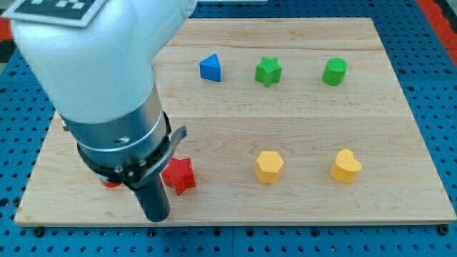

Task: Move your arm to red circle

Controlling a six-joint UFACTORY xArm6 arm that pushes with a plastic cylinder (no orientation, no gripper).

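Observation:
The red circle lies near the board's lower left. Only a sliver of it shows, because the arm's grey body covers most of it. My tip is at the end of the dark rod, near the board's bottom edge. It sits to the right of and a little below the red circle, with a small gap between them. A red star lies just above and to the right of my tip, close beside the rod.
A blue triangle, a green star and a green circle form a row near the view's top. A yellow hexagon and a yellow heart lie at the lower right. The wooden board rests on blue pegboard.

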